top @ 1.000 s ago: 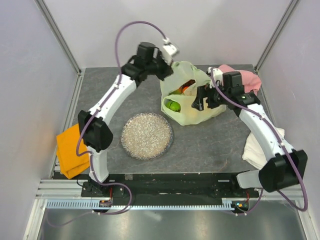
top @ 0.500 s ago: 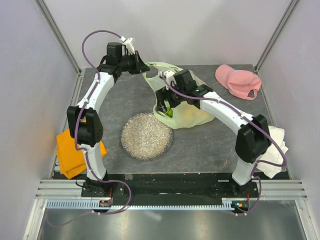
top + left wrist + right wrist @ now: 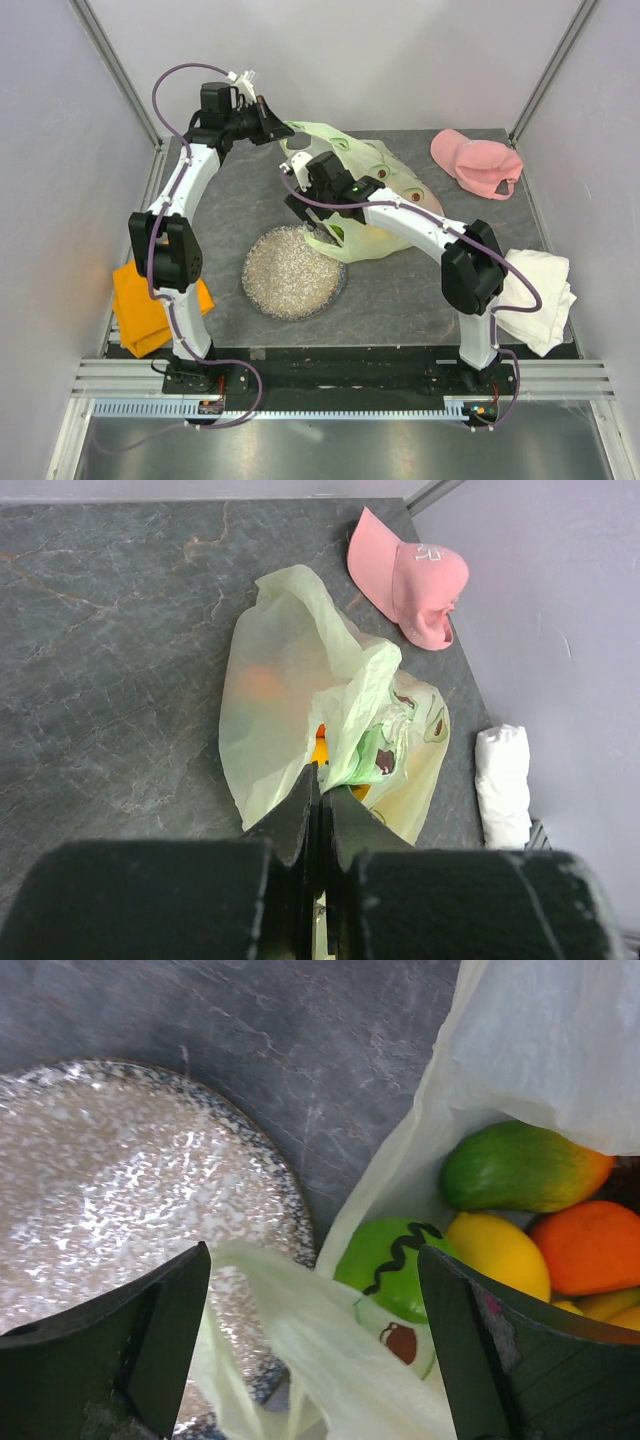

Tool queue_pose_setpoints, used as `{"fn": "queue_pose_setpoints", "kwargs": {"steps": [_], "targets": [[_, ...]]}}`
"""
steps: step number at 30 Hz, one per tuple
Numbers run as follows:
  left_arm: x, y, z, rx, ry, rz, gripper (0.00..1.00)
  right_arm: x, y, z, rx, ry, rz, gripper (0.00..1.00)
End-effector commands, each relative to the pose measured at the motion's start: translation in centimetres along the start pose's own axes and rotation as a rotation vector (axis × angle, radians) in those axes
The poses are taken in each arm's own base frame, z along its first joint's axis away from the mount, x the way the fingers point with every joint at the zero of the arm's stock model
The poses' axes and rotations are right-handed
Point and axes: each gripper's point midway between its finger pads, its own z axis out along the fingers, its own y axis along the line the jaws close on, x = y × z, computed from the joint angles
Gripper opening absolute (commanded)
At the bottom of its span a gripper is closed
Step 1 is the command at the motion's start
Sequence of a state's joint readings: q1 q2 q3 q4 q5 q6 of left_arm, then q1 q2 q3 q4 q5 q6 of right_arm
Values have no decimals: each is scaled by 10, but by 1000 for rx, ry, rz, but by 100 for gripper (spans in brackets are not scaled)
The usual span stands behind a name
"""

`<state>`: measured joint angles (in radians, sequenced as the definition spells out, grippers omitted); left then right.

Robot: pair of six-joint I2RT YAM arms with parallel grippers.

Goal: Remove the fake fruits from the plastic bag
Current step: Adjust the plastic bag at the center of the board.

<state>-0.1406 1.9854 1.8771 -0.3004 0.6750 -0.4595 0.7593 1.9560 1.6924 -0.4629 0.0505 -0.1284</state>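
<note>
Fake fruits are all inside the plastic bag [image 3: 280, 700], bunched at its mouth: green round fruit [image 3: 395, 1260] nearest, yellow fruit [image 3: 497, 1255] and orange [image 3: 590, 1245] behind it, mango [image 3: 520, 1165] above. The bag lies on its side on the surface [image 3: 400, 280], with its mouth just beside the speckled plate [image 3: 295, 272].

Left tool [image 3: 320, 785] is clamped on the bag's upper film and lifts it. Right tool [image 3: 315, 1290] is spread wide at the mouth and holds nothing.

Problem: a loose film flap sits between the right fingers, in front of the green fruit. Closing here likely grabs plastic.

My read:
- left pinch needs to be high and taut while the right goes in
- push right tool past the flap and straddle the green fruit only
- close on the fruit's widest part; it's glossy and probably slips
- pull out low, toward the plate
</note>
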Motion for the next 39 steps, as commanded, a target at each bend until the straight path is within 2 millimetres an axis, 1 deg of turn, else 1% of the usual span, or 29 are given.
{"fn": "queue_pose_setpoints", "kwargs": {"steps": [1, 4, 5, 8, 11, 14, 15, 16, 17, 19, 20, 21, 22, 23, 24, 25, 26, 27, 28, 29, 30, 31, 32, 33, 34, 35, 36, 38, 39], "targets": [[-15, -2, -6, 37, -37, -21, 2, 4, -21, 3, 48, 17, -145, 92], [-16, 0, -6, 40, -37, -23, 2, 14, 1, -9, -89, 49, -183, 93], [-15, -1, -6, 45, -34, -23, 2, 12, 13, -15, -163, 35, -189, 93], [-15, 0, -4, 48, -36, -26, 2, 24, 29, -24, -267, 67, -210, 94], [-17, 0, -4, 48, -40, -18, 2, 43, 30, -19, -277, 139, -221, 93], [-18, 1, -6, 44, -45, -7, 2, 54, 22, -14, -242, 174, -240, 79], [-20, 0, -6, 44, -48, -1, 2, 53, 14, -13, -212, 177, -241, 66], [-22, 2, -8, 38, -53, 7, 2, 49, 10, -13, -198, 167, -240, 58], [-24, 5, -8, 23, -61, 13, 2, 44, 5, -11, -184, 154, -239, 43], [-38, 12, -15, -10, -91, 43, 1, 16, -15, -11, -118, 80, -236, 30], [-46, 18, -17, -36, -111, 58, 1, 9, -22, -8, -100, 62, -240, 27], [-58, 19, -21, -52, -133, 80, 2, -16, -39, -12, -60, 1, -241, 12], [-65, 26, -24, -78, -148, 110, 1, -33, -50, -12, -30, -41, -242, 5], [-74, 40, -31, -135, -170, 111, 1, -38, -59, -2, -9, -48, -239, 0], [-86, 43, -38, -160, -202, 126, 2, -70, -81, -12, 39, -121, -232, 0], [-96, 54, -49, -197, -232, 125, 1, -83, -93, -12, 63, -153, -230, 0], [-104, 58, -54, -236, -264, 131, 2, -85, -102, 0, 76, -156, -222, 0], [-116, 70, -70, -274, -297, 134, 2, -112, -128, -15, 130, -226, -203, 0], [-126, 73, -86, -298, -324, 150, 2, -121, -139, -16, 152, -261, -190, 0], [-130, 72, -95, -304, -335, 155, 2, -126, -149, -14, 160, -283, -181, 0], [-131, 73, -103, -308, -339, 152, 1, -133, -170, -23, 195, -312, -166, 0], [-136, 68, -115, -305, -354, 158, 2, -140, -180, -27, 219, -343, -159, 0], [-138, 69, -126, -304, -362, 155, 1, -143, -189, -32, 233, -364, -148, 0], [-136, 71, -133, -306, -359, 151, 2, -141, -206, -37, 262, -372, -136, 0], [-138, 68, -139, -303, -365, 164, 2, -147, -217, -44, 291, -404, -137, 0], [-141, 58, -150, -278, -370, 187, 2, -150, -226, -51, 316, -419, -148, 0], [-138, 52, -151, -249, -357, 209, 2, -148, -242, -57, 352, -420, -149, 0], [-130, 31, -154, -161, -318, 252, 2, -151, -256, -67, 393, -439, -171, 0], [-120, 30, -153, -143, -293, 238, 2, -149, -263, -69, 407, -437, -174, 0]]}}
